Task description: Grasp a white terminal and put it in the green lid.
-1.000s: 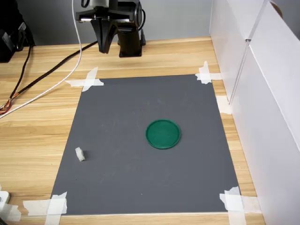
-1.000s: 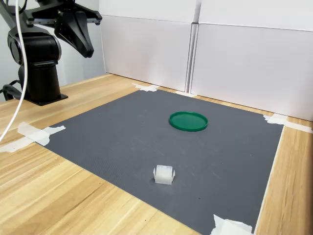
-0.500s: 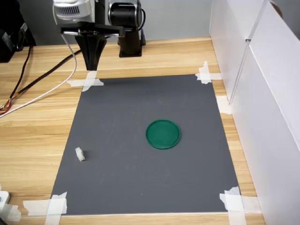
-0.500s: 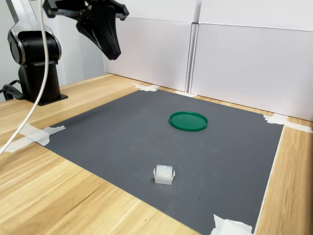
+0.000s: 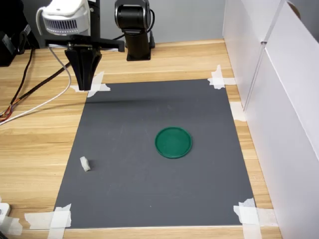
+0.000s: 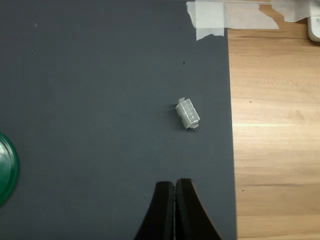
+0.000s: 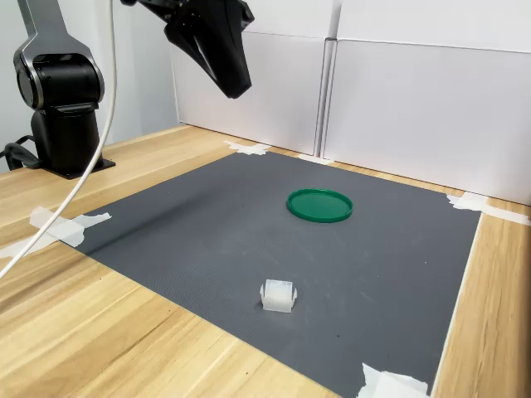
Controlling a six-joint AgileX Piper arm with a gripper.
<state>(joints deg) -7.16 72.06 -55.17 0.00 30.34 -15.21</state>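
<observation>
The hand [image 6: 175, 186] was seen with its two fingers pressed together, nothing held between them, and it was carried high above the table [image 5: 30, 144], over the mat's far corner on the first exterior view's left. The white terminal [image 5: 85, 164] was lying on the grey mat [image 5: 149, 124], just inside the mat's edge on the first exterior view's left and nearer the mat's front corner than its far one. The green lid [image 5: 173, 142] was set well apart from it, toward the middle of the mat.

Several risks could be judged from this. With the fingers pressed together, the terminal would be pushed aside or struck from above unless they were parted before any descent. In the wrist view the block was shown skewed to the fingers' line, so an unturned grasp might catch it by its corners, and it could be twisted out or flicked off the mat onto the bare wood. Being so small and light, it could also be dropped during the carry toward the lid, or released onto the rim and left outside.
</observation>
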